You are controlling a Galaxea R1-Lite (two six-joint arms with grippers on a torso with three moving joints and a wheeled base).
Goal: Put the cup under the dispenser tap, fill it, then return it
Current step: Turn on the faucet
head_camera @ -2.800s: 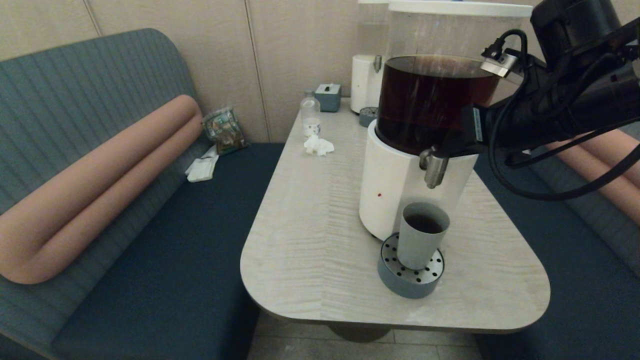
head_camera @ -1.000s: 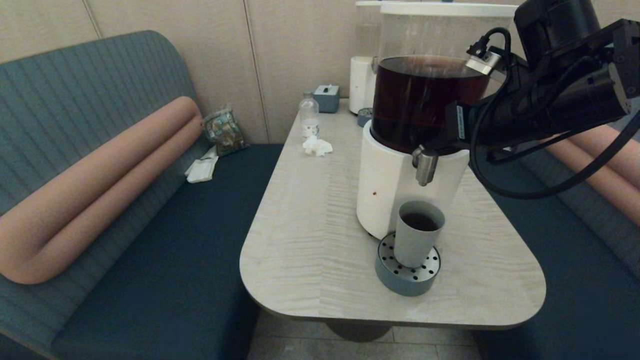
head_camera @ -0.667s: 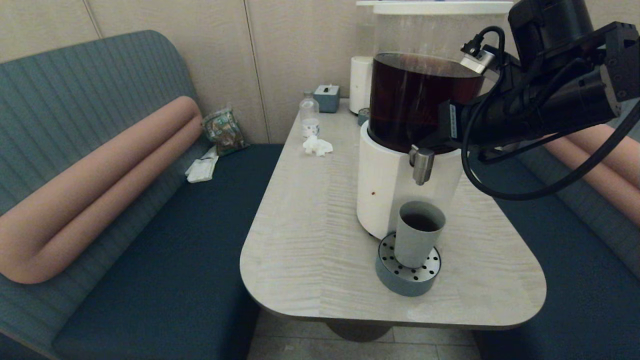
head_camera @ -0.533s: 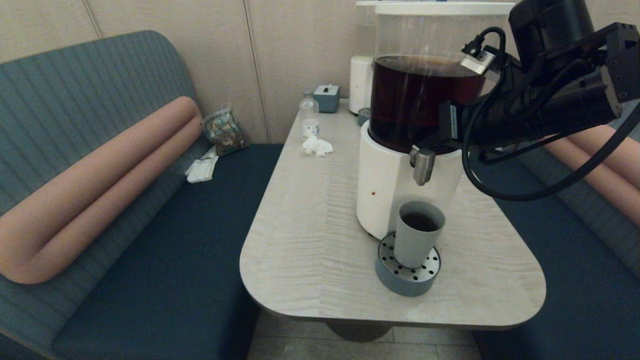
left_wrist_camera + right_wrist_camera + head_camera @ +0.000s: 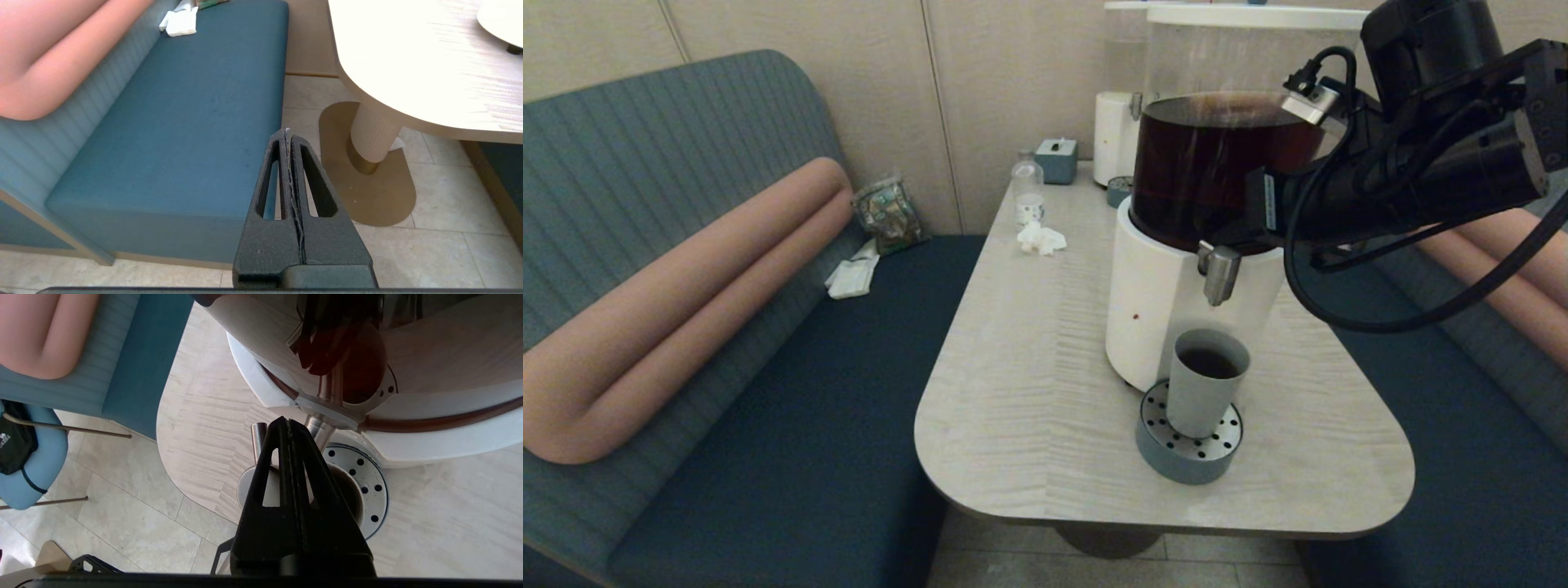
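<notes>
The grey-green cup (image 5: 1207, 382) stands upright on the round perforated drip tray (image 5: 1186, 453), directly below the steel dispenser tap (image 5: 1221, 274), with dark liquid inside. The tap belongs to the big dispenser (image 5: 1164, 302), which has a white base and a dark-brown tank. My right arm (image 5: 1380, 188) reaches in from the right at tap height. Its gripper (image 5: 288, 421) is shut and empty, with its tips against the tap's stem above the cup (image 5: 353, 490) and the spout (image 5: 256, 439) beside them. My left gripper (image 5: 288, 132) is shut and held up nearly level beside the bench.
A paler dispenser (image 5: 1115, 139), a tissue box (image 5: 1058, 159), a small bottle (image 5: 1029, 189), a crumpled tissue (image 5: 1043, 238) and a second tray (image 5: 1123, 189) sit at the table's far end. Blue benches flank the table (image 5: 1029, 392). A snack bag (image 5: 888, 212) lies on the left bench.
My right arm has shifted slightly right and down at the tap, and the dispenser's tank has rocked with it. The cup stays on the tray with dark liquid in it.
</notes>
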